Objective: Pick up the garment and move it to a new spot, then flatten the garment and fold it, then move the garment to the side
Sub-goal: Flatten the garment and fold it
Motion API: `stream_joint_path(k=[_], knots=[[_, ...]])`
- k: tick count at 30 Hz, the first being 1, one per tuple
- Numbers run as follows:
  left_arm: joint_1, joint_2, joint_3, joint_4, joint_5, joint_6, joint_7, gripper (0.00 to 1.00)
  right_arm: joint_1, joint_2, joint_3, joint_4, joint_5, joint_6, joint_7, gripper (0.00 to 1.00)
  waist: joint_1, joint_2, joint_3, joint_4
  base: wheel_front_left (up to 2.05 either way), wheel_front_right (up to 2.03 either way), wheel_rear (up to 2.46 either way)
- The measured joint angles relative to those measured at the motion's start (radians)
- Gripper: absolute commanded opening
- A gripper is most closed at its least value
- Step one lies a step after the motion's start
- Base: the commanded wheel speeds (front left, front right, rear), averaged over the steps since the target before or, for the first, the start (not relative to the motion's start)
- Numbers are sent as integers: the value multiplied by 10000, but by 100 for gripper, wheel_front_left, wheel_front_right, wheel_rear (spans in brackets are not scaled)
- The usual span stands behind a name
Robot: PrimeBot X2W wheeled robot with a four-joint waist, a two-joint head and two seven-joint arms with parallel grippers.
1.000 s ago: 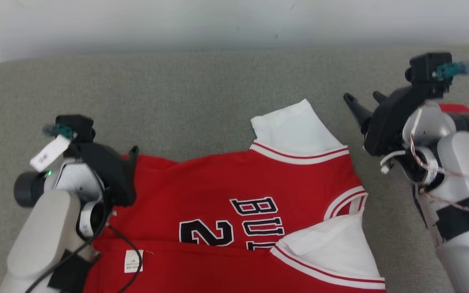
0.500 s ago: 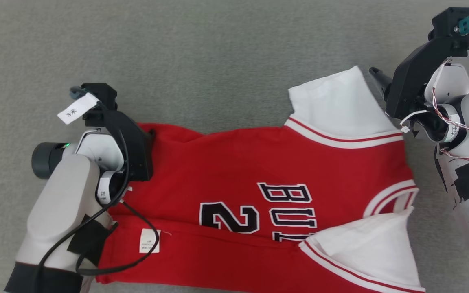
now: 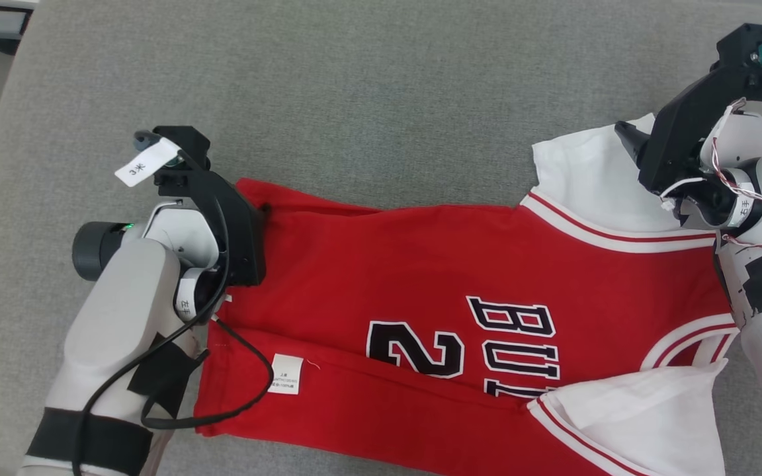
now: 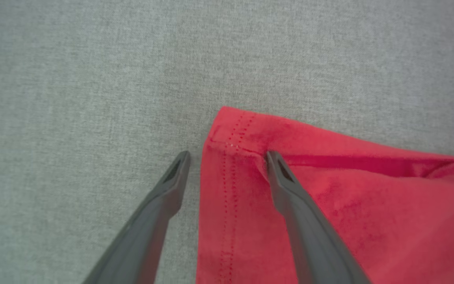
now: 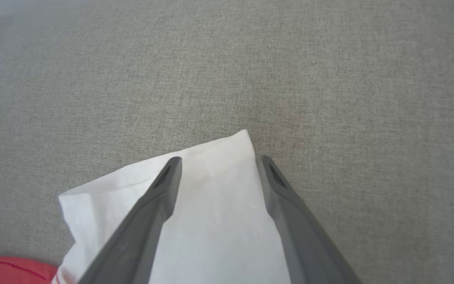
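We see the garment point(image 3: 387, 264) spread on the grey table point(image 3: 354, 99), our left gripper point(image 4: 227, 156) gaping astride its red hem corner point(image 4: 227, 126) and our right gripper point(image 5: 219, 159) gaping over the white sleeve point(image 5: 215, 221) tip, both empty, likely placed to pinch that far edge for folding.

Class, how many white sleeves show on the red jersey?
2. The far sleeve lies under the right gripper; the near sleeve lies at the lower right, partly cut off.
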Motion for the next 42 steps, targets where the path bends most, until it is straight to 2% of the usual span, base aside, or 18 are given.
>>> stream_joint_path(k=[11,24,26,28,29,30,32,34,37,38,39,40,41,42], knots=[[-214,-203,-174,290,-81,-259,-301,100,-678,-71,-245,815,-25,-261,-353,100,0,-1,190,307,0,0,0],[-592,-320,-188,725,-203,-500,-656,100,-841,-157,-134,1655,-303,-343,-497,100,0,-1,342,419,0,0,0],[-592,-336,-186,784,-263,-548,-721,100,-872,-155,-121,1730,-316,-343,-516,96,0,-1,307,416,0,0,0],[-593,-337,-186,813,-337,-581,-738,100,-919,-151,-109,1762,-318,-343,-516,86,0,-2,294,413,0,0,0],[-596,-339,-186,844,-372,-587,-790,100,-975,-148,-94,1833,-324,-345,-514,85,0,-2,283,406,0,0,0],[-628,-347,-182,903,-376,-591,-815,100,-991,-138,-92,1937,-330,-345,-525,74,0,-1,267,390,0,0,0],[-669,-353,-178,961,-378,-594,-867,100,-1000,-127,-92,1990,-330,-345,-525,73,0,-1,256,369,0,0,0],[-762,-366,-174,995,-380,-667,-966,100,-1007,-104,-86,2040,-330,-345,-527,67,0,-2,252,342,0,0,0],[-897,-414,-165,1049,-382,-667,-1055,100,-1017,-90,-92,2123,-330,-347,-539,49,0,-1,258,301,0,0,0],[-941,-418,-163,1095,-382,-669,-1057,85,-1017,-90,-96,2171,-330,-347,-541,44,0,-1,263,287,0,0,0],[-984,-420,-161,1139,-389,-673,-1057,76,-1019,-90,-96,2215,-330,-347,-550,42,0,-1,268,274,0,0,0],[-994,-420,-157,1168,-405,-673,-1058,55,-1025,-88,-96,2247,-330,-347,-589,40,0,-2,275,262,0,0,0],[-994,-422,-157,1218,-441,-673,-1060,43,-1033,-84,-96,2272,-328,-345,-612,36,0,-2,281,252,0,0,0],[-993,-428,-161,1254,-460,-675,-1091,36,-1044,-81,-96,2291,-330,-347,-612,30,0,-1,287,246,0,0,0]])
